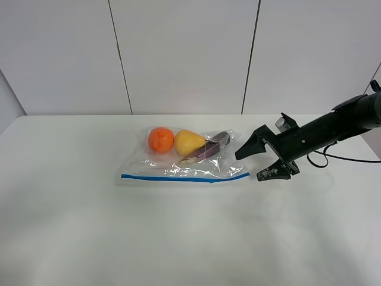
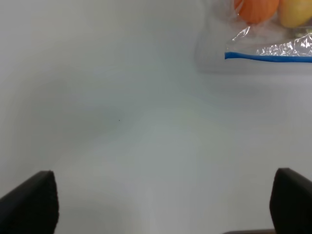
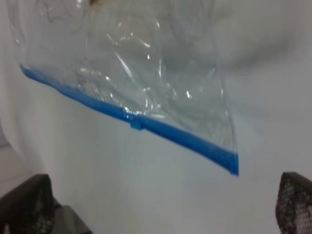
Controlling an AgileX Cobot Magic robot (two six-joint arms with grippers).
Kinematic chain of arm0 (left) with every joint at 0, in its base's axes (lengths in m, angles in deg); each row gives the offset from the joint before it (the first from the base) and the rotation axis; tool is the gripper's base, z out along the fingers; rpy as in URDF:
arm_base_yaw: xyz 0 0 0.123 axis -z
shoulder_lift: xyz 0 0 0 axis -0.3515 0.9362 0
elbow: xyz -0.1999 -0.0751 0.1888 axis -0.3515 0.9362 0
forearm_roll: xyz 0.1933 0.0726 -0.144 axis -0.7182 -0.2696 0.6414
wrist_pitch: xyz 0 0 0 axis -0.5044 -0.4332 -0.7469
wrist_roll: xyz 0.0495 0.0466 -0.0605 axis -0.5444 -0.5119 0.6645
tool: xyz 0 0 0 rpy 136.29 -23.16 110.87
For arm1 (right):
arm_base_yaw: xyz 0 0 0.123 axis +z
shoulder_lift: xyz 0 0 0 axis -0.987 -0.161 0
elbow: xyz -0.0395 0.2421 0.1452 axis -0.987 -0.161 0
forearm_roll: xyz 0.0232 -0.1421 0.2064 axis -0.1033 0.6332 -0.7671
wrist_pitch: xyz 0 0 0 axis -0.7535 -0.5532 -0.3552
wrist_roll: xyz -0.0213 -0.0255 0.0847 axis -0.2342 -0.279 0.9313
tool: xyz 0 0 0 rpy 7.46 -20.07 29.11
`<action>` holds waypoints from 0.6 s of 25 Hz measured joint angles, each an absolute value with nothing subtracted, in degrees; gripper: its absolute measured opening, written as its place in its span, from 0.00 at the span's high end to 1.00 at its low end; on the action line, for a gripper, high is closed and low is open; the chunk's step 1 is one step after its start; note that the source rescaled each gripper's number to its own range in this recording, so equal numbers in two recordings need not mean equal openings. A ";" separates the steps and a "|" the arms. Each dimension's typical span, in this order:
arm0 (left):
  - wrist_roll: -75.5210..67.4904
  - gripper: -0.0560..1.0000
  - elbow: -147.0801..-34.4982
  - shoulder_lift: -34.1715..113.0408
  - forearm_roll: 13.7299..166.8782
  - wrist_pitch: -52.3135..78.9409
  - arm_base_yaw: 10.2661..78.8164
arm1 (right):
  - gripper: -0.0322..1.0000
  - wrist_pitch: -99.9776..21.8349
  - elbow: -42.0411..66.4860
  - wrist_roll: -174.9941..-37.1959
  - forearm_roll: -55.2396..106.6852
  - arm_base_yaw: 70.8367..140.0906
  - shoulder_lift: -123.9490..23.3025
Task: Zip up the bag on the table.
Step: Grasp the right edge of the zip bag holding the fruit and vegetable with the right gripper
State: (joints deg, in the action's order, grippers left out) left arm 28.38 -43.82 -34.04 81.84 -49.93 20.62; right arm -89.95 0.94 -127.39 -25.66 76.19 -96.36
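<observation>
Bg: white panelled wall (image 1: 184,53) stood behind the table (image 1: 59,238), w/ thin dark vertical seams (image 1: 120,56); greyer surface (image 1: 8,101) at far left. Light was even, soft.

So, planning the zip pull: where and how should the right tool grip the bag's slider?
Probably pinch the blue slider across the zipper strip, coming from above near the bag's right end: the strip lies flat, and the open right tool is close.
</observation>
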 joint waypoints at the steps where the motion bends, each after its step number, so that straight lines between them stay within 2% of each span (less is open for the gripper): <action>1: 28.38 0.00 -43.82 -34.04 81.84 -49.93 20.62 | 0.02 -89.43 0.90 -128.02 -26.24 76.19 -96.65; 4: 28.38 0.00 -43.82 -34.04 81.84 -49.93 20.62 | 0.04 -89.23 0.95 -129.75 -28.39 76.19 -98.23; 10: 28.38 0.00 -43.82 -34.04 81.84 -49.93 20.62 | 0.15 -88.41 0.95 -132.35 -30.14 77.07 -100.77; 15: 28.38 0.00 -43.82 -34.04 81.84 -49.93 20.62 | 0.29 -87.03 0.95 -132.93 -31.19 78.47 -100.77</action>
State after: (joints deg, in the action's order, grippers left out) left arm 28.38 -43.82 -34.04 81.84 -49.93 20.62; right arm -87.03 0.95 -132.93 -31.19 78.47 -100.77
